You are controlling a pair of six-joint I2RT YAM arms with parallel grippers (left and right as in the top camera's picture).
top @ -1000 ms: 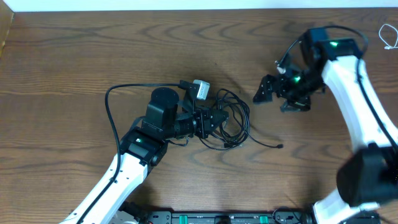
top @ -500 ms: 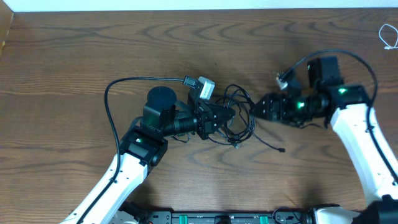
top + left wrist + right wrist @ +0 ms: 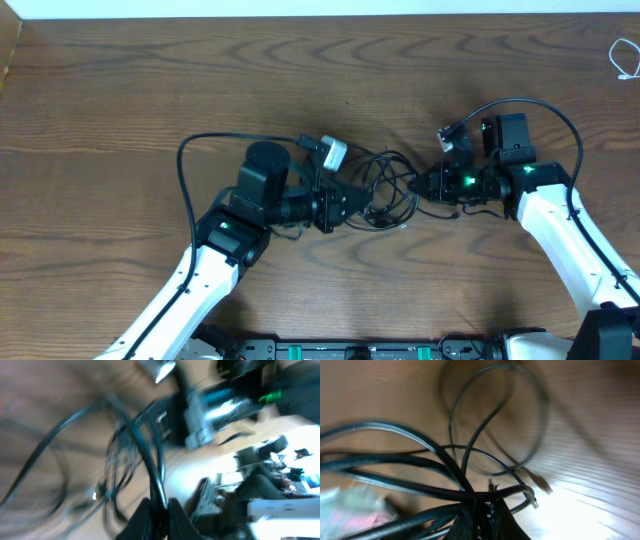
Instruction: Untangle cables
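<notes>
A tangle of thin black cables (image 3: 385, 188) lies mid-table between the two arms. The left arm's own wire runs left in a long loop (image 3: 182, 160), and its silver-white wrist camera sits at the tangle's upper left. My left gripper (image 3: 352, 196) is shut on one black cable at the tangle's left side; the left wrist view shows that cable (image 3: 145, 455) pinched between the fingers (image 3: 159, 506). From the right, my right gripper (image 3: 425, 185) is shut on several black strands (image 3: 420, 487), which cross at its fingertips (image 3: 484, 509). A thin white cord (image 3: 625, 58) lies far off at the back right.
The brown wooden table (image 3: 120, 90) ends at a pale back edge (image 3: 300, 8). A black bar (image 3: 360, 350) runs along the front edge between the arm bases. The right arm's own thick black wire (image 3: 540, 105) arcs above its wrist.
The right arm swung down and left from the open table into the tangle, and its jaws went from open to shut on the strands. The left gripper, still holding its cable, shifted slightly toward the front edge.
</notes>
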